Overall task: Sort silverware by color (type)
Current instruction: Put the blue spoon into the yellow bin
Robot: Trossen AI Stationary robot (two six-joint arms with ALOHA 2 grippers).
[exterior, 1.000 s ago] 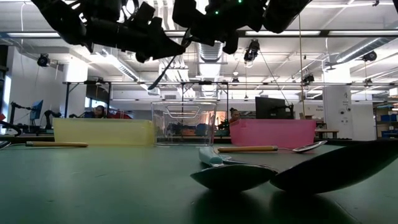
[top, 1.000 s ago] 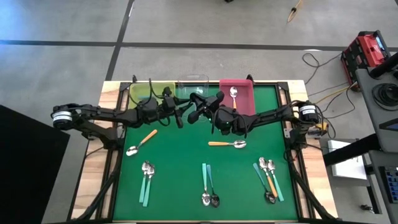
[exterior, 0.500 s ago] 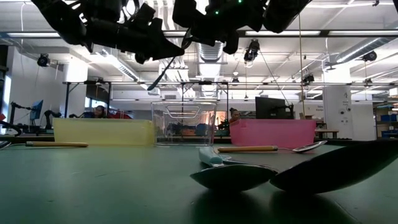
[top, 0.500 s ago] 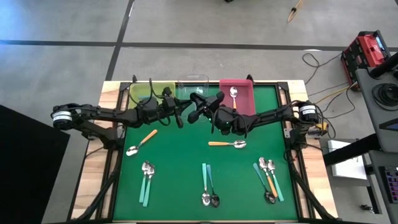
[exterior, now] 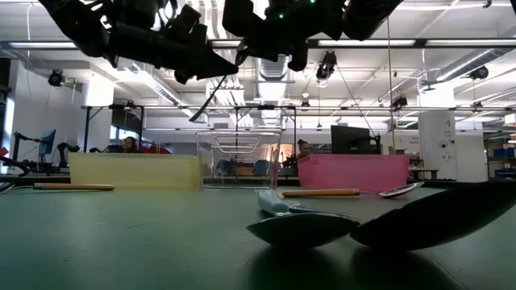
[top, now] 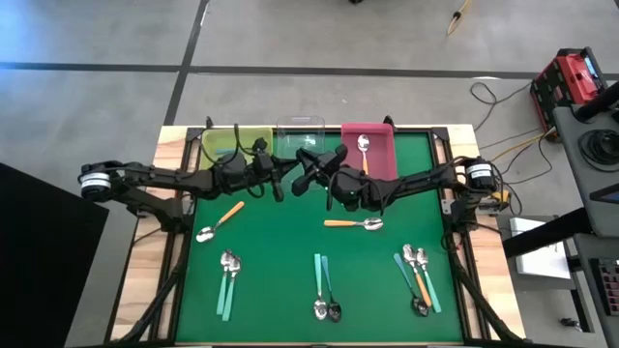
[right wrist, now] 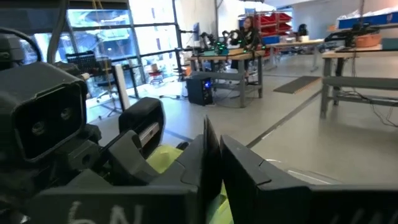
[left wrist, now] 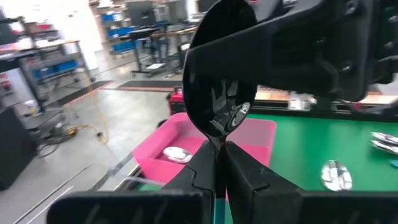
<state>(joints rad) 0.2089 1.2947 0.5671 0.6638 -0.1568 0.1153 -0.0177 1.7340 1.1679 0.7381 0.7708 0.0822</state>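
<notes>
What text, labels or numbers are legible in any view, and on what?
None legible.
Right wrist view: pale marks on the dark gripper body at the bottom edge are cut off, unreadable.
Left wrist view: white label on the other arm is too blurred.
Bins and spoons carry no visible text.

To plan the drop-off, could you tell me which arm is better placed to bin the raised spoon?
Probably left: the left gripper has its jaws shut on the dark-bowled spoon, beside the clear bin. The right gripper hangs opposite.

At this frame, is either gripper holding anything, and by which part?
The left gripper is shut on a dark-bowled spoon, pinching the thin neck just below the bowl. Whether the right gripper grips anything cannot be told.
</notes>
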